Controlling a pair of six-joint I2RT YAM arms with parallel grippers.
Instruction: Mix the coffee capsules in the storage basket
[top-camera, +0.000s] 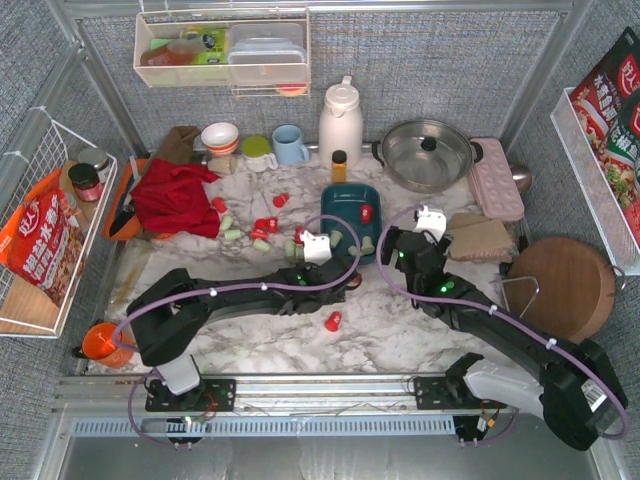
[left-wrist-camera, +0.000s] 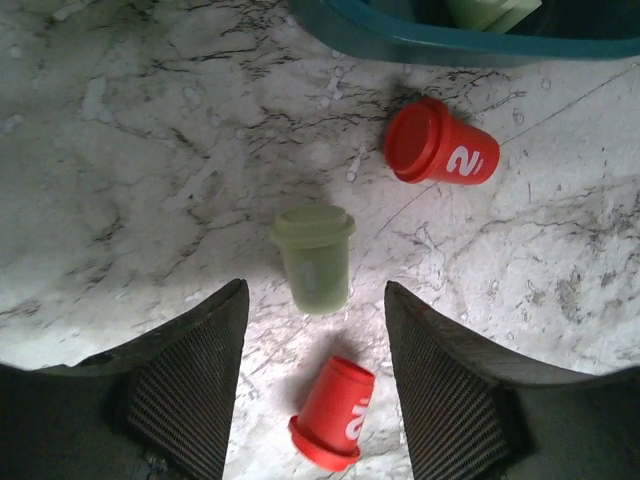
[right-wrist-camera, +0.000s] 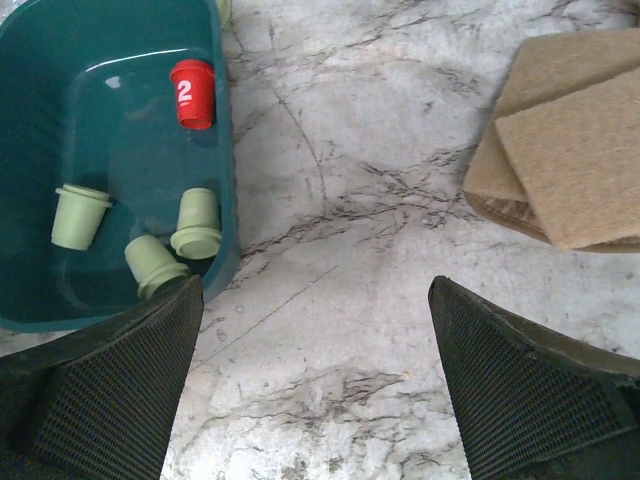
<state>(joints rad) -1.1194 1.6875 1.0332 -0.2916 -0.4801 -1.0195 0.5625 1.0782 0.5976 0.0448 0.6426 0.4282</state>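
Coffee capsules (top-camera: 262, 228), red and pale green, are lying scattered on the marble table (top-camera: 395, 330) left of the storage basket (top-camera: 347, 203), and one red capsule (top-camera: 333, 321) is lying alone nearer the arm bases. The basket is sitting mid-table, just ahead of both arms. Right wrist view is showing four capsules inside it: one red marked "2" (right-wrist-camera: 192, 93) toward the far end and three pale green ones (right-wrist-camera: 78, 216) grouped at the near end. Left jaws are standing apart, straddling a pale green capsule (left-wrist-camera: 315, 258) that is lying on the marble, with a gap showing on each side of it and no contact. A second red capsule (left-wrist-camera: 332, 415) is lying between the same jaws, closer to the wrist, and a third marked "2" (left-wrist-camera: 440, 148) is resting on its side near the basket wall. Right jaws are standing wide apart, gripping nothing, hanging over bare marble just right of the basket, with tan woven mats (right-wrist-camera: 575, 150) lying further right.
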